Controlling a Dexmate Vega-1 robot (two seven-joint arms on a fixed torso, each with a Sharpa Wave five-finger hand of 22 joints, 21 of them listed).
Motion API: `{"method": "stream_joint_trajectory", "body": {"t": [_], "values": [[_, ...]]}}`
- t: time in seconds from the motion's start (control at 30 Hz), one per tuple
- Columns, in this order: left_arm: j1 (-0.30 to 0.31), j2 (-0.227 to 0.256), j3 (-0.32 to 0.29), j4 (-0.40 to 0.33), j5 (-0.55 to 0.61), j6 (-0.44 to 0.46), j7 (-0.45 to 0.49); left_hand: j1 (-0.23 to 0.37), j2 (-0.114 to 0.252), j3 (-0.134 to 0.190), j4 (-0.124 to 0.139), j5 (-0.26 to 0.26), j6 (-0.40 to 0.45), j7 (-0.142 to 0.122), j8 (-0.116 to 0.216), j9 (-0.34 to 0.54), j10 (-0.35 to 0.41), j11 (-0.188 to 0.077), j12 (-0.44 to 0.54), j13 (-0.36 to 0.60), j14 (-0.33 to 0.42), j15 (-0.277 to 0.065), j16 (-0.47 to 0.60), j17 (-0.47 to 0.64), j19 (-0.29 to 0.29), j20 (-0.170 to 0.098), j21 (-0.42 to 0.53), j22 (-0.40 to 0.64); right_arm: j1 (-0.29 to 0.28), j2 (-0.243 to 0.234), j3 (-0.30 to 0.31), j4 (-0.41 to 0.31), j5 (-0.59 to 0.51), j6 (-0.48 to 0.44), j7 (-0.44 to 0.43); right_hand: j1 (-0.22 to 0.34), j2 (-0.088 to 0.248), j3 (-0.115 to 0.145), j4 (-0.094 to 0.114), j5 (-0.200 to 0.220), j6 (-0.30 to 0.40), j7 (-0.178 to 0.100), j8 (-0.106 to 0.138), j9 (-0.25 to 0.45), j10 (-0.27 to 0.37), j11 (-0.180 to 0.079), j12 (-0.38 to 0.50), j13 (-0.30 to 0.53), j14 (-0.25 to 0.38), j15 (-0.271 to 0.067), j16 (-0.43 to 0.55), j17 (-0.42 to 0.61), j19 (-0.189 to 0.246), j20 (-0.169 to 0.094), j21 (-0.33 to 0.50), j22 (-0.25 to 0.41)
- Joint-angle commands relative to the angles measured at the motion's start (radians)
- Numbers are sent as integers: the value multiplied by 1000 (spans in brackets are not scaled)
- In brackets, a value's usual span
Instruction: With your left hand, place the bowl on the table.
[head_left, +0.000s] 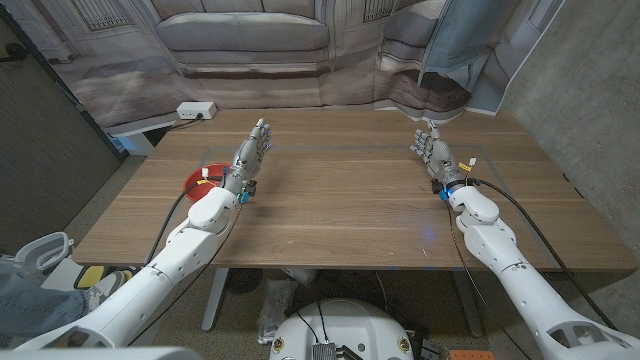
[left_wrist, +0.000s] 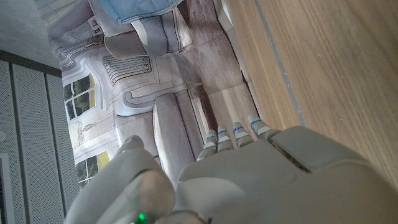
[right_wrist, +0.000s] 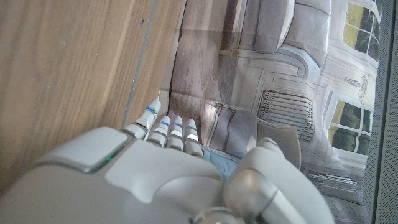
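- Wooden table (head_left: 340, 200) spans the head view, its grain running side to side, with a printed backdrop of a sofa hanging behind its far edge.
- Nearest the camera, both white arms come in from the bottom corners, black cables trailing along them.
- Left hand (head_left: 252, 155) stands over the left part of the table, fingers straight and slightly apart, reaching toward the far edge and holding nothing; in the left wrist view its fingertips (left_wrist: 238, 130) line up side by side against the backdrop.
- Red bowl (head_left: 205, 181) sits on the table just beside the left wrist, on its outer side, partly hidden by the forearm; whether the wrist touches it I cannot tell.
- Right hand (head_left: 431, 152) stands over the right part of the table, fingers extended and loosely apart, empty, well apart from the left hand.
- Farther back, a white power strip (head_left: 196, 110) lies on the table's far left corner.
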Motion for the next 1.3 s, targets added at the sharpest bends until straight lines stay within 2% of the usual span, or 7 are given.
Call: {"method": "stream_joint_trajectory", "body": {"t": [0.03,0.53,0.8,1.3], "values": [[43,40,-26,-47,5,-8,-2,8,3,1,-6,4,9,3,9,1,8,-1,7,3,6,1,9,2,-4,-31,-3,2,-8,6,-13,-14,-8,-1,-14,8,-1,-2,0,3,-1,-1,0,2,7,4,-3,3,7,5,-3,4,6,-52,-2,6],[135,91,-75,-150,21,23,67,11,6,-2,-8,5,16,8,7,1,12,6,5,3,8,3,6,2,5,-33,-9,2,-9,17,-32,-16,-12,17,-25,9,2,-4,-1,3,5,0,1,2,10,2,-4,3,10,4,-4,5,6,-52,-10,6],[167,82,-91,-144,25,-41,53,12,7,-3,-8,6,18,8,6,1,14,7,4,4,10,3,5,2,7,-34,-12,2,-10,16,-34,-15,-8,24,-18,9,3,-4,-1,2,8,0,2,2,14,2,-4,4,13,5,-4,6,8,-52,-13,6],[235,103,-120,-198,73,-62,83,17,12,-4,-10,7,19,5,2,1,14,-1,0,4,9,1,1,2,7,-34,-21,2,-10,11,-36,-18,-3,18,-12,10,4,-6,-2,1,11,1,2,2,18,3,-4,4,15,5,-5,6,13,-52,-19,6]]}}
